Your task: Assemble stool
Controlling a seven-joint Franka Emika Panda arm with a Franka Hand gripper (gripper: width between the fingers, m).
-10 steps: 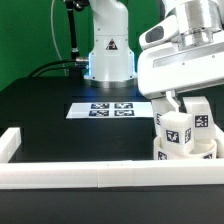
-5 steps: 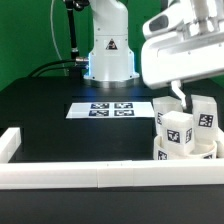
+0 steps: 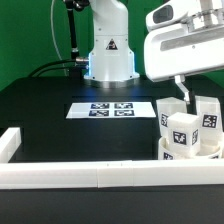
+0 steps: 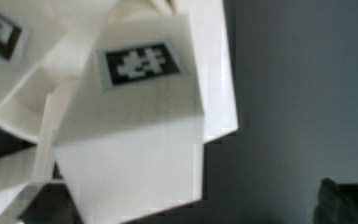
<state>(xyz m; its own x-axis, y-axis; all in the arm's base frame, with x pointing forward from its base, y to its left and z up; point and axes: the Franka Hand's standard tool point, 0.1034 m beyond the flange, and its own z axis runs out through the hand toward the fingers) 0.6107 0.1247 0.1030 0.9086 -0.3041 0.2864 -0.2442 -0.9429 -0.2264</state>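
The white round stool seat [image 3: 192,153] lies at the exterior view's right, against the front rail. Three short blocky legs with black-and-white tags stand upright on it, one in front [image 3: 180,131] and two behind [image 3: 208,118]. My gripper [image 3: 184,97] hangs just above the legs, with one thin finger [image 3: 180,88] showing. In the wrist view a tagged leg [image 4: 149,120] fills the space between my dark fingertips [image 4: 354,200]. The jaws stand wide apart, with a dark gap beside the leg. My gripper [image 4: 194,208] is open.
The marker board [image 3: 112,109] lies flat on the black table in front of the robot base [image 3: 108,55]. A long white border rail [image 3: 70,176] runs along the front, and a short one [image 3: 9,143] stands at the exterior view's left.
My gripper has risen and moved toward the exterior view's right. The seat with its three legs has shifted a little to the right as well.
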